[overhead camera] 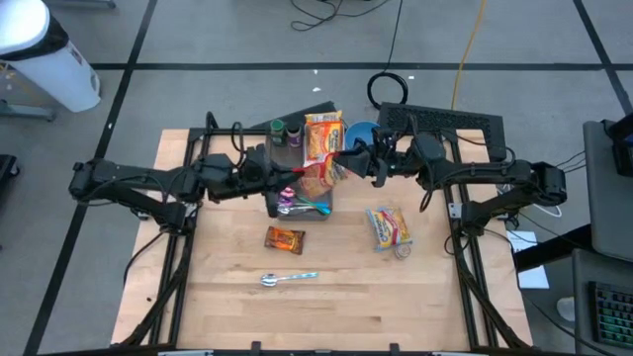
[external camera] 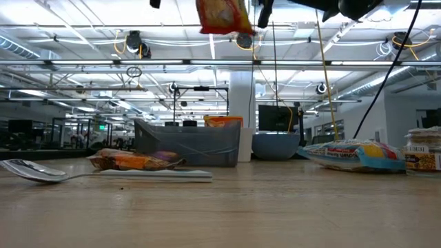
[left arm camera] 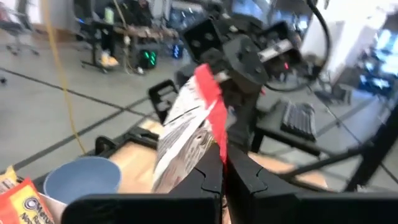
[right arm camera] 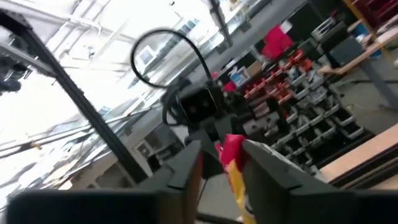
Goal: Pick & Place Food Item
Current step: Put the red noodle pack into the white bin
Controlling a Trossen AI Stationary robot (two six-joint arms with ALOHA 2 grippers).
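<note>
Spoon (external camera: 31, 170) lying nearest on the surface, flat orange packet (external camera: 134, 160) just behind it, noodle pack (external camera: 355, 153) off to the right. None of these in play.

Grey bin (external camera: 182, 148) further back, mid-surface, one orange pack already standing up out of it at the far right corner.

Snack bag (external camera: 222, 15) hanging in the air, well clear of the surface, above the bin's right half as seen from table height. Long axis roughly vertical, slightly tilted, lower edge free.

Left tool (left arm camera: 222, 163) reaching in from the left, clamped tight on the bag's upper red edge seam. Bag hanging from it toward the other arm.

Right tool (right arm camera: 221, 149) coming in from the right, straddling the same bag on the opposite edge. Jaws open around the bag; cannot tell whether letting go or yet to close.

Key relation: bag between the two tools, left and right, with the bin straight below. Both equally near the bag; only the left confirmed holding. Looks like a mid-air handover or a shared carry; cannot say which.

Likely needs the right clear before lowering. Risk of the bag swinging on a single edge grip and catching the bin wall.

Blue bowl (external camera: 275, 146) beyond the bin, far right, not involved.
</note>
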